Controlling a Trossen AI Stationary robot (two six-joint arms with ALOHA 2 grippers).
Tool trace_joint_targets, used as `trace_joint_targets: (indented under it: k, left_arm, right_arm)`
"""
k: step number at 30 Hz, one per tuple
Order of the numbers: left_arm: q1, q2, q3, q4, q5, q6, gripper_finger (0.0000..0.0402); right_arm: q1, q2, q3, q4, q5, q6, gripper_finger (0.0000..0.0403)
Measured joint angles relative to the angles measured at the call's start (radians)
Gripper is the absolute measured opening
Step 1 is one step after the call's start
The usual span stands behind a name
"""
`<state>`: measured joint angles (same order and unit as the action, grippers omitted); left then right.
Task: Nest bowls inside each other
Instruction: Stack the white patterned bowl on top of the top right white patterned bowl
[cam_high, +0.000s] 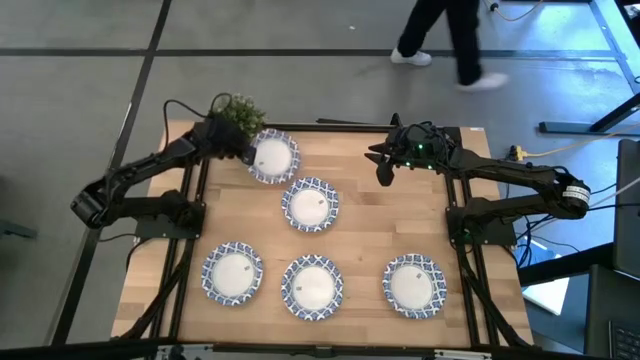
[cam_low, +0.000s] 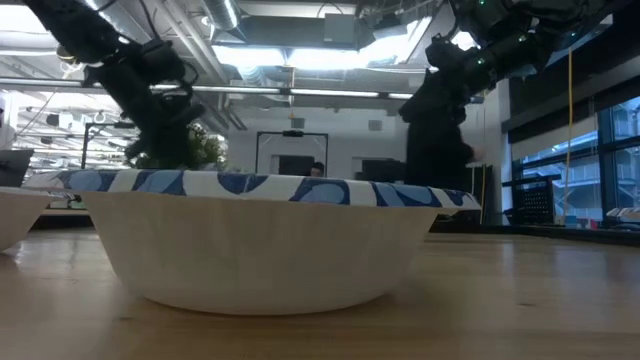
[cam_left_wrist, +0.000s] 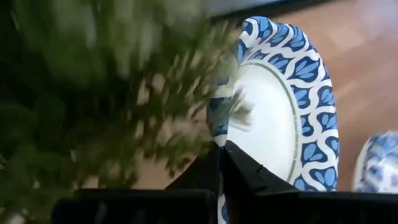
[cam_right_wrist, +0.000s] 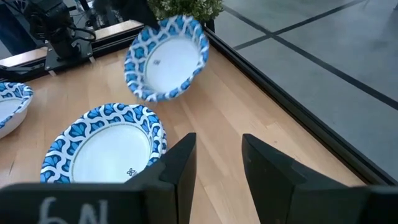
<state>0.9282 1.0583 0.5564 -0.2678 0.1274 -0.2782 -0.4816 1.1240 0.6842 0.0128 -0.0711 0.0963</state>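
Note:
Five blue-and-white rimmed bowls show in the high view. One bowl (cam_high: 275, 158) is at the far left by the potted plant (cam_high: 238, 112), and my left gripper (cam_high: 245, 150) is shut on it. Another bowl (cam_high: 310, 204) sits mid-table. Three more (cam_high: 233, 272), (cam_high: 312, 285), (cam_high: 414, 285) stand on their bases along the near edge. My right gripper (cam_high: 383, 165) hangs open above the far right of the table, touching nothing. In its wrist view the right gripper (cam_right_wrist: 217, 162) looks past the mid-table bowl (cam_right_wrist: 106, 146) to the held bowl (cam_right_wrist: 166, 59). My left gripper (cam_left_wrist: 221, 149) pinches the far-left bowl by its patterned rim (cam_left_wrist: 217, 121), on the side nearest the plant. One finger (cam_left_wrist: 249, 174) lies on the white inside, the other on the outer wall. It comes from the table's left. The bowl is lifted clear and tipped on edge.
The plant's foliage (cam_left_wrist: 112, 81) crowds right against my left gripper and the held bowl. A near-edge bowl (cam_low: 270, 235) fills the low view. Bare wood (cam_high: 400, 215) lies between the mid-table bowl and the right arm. A person's legs (cam_high: 450, 40) pass beyond the far edge.

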Motion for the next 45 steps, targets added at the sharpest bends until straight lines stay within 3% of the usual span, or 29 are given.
trace_joint_targets:
  k: [8,17,25,33,45]
  left_arm:
    - [-0.003,0.000,0.075,-0.008,0.184,-0.005,0.0002]
    - [-0.113,0.000,0.081,-0.009,0.336,-0.060,0.0001]
    - [-0.265,0.000,0.081,0.040,0.321,-0.121,0.0001]
    - [-0.387,0.042,0.081,0.106,0.224,-0.160,0.0000]
    - [-0.420,0.239,0.081,0.181,0.204,-0.164,0.0000]
  right_arm:
    - [-0.001,0.000,0.000,0.000,0.022,-0.024,0.0129]
    - [-0.028,0.000,0.000,0.000,0.053,-0.027,0.0129]
    - [-0.040,0.000,0.000,0.001,0.053,-0.027,0.0129]
    - [-0.040,0.000,0.000,0.001,0.052,-0.022,0.0129]
    - [-0.040,0.000,0.000,0.001,0.036,-0.014,0.0129]
